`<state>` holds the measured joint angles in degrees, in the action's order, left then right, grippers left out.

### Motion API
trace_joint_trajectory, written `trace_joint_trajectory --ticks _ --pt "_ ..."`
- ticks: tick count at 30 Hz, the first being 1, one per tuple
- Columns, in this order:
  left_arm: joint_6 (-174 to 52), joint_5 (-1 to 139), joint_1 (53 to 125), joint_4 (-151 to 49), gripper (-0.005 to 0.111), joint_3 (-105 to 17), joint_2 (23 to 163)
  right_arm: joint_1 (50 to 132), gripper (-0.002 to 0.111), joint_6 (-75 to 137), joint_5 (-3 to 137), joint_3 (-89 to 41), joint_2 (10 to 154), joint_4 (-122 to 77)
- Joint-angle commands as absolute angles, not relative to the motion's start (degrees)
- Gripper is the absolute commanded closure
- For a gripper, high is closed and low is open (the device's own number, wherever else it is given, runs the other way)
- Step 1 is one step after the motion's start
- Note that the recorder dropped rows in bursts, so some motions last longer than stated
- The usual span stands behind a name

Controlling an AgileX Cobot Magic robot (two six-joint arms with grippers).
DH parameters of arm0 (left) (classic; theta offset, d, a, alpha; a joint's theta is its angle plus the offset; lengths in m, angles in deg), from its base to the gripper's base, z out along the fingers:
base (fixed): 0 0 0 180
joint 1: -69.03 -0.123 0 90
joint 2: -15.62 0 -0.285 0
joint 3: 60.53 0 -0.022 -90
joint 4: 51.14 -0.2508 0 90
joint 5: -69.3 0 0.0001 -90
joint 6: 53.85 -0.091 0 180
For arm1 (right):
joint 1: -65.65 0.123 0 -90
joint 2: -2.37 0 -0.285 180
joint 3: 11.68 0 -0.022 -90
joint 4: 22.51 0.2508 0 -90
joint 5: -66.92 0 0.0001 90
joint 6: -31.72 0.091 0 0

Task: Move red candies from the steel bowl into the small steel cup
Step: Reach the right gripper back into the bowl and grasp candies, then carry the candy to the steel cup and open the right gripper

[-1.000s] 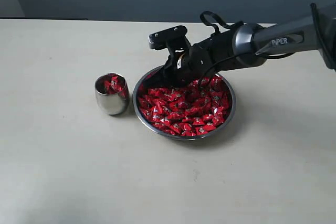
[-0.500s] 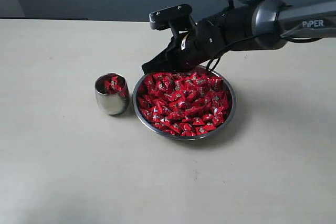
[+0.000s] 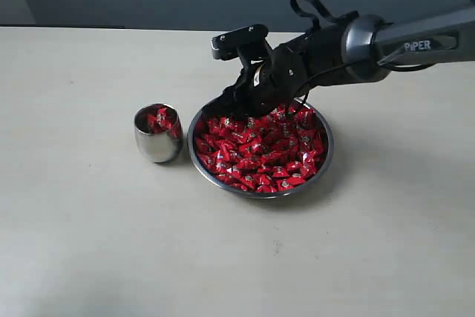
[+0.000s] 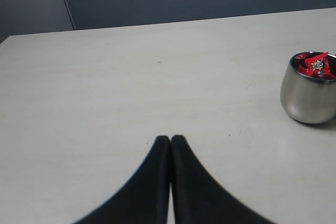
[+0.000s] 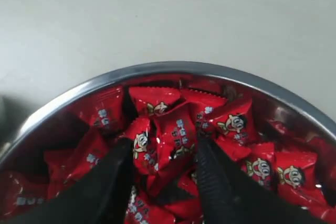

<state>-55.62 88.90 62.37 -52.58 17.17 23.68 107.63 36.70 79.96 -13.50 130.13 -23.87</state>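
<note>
The right gripper (image 5: 164, 149), jaws apart, straddles red candies (image 3: 260, 150) at the far-left side of the steel bowl (image 3: 325, 155). The small steel cup (image 3: 157, 148), holding a few candies, stands just left of the bowl. The left gripper (image 4: 170, 141) has its jaws together, empty

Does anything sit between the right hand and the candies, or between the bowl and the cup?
Nothing visible does. The open right hand hangs directly over the red candies in the steel bowl, fingers straddling one; only bare table separates the bowl from the small steel cup.
</note>
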Motion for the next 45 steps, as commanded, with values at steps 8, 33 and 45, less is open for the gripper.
trace_joint_trajectory --ticks 8,33,45 --pt "-55.53 88.60 62.83 -52.70 0.106 16.69 23.41 107.32 0.089 36.50 77.75 -12.24 134.55 -23.86" --pt "-55.53 88.60 62.83 -52.70 0.106 16.69 23.41 116.40 0.108 34.97 81.98 -12.08 119.00 -25.99" --pt "-55.53 88.60 62.83 -52.70 0.106 16.69 23.41 122.51 0.108 34.92 73.77 -11.99 123.28 -25.87"
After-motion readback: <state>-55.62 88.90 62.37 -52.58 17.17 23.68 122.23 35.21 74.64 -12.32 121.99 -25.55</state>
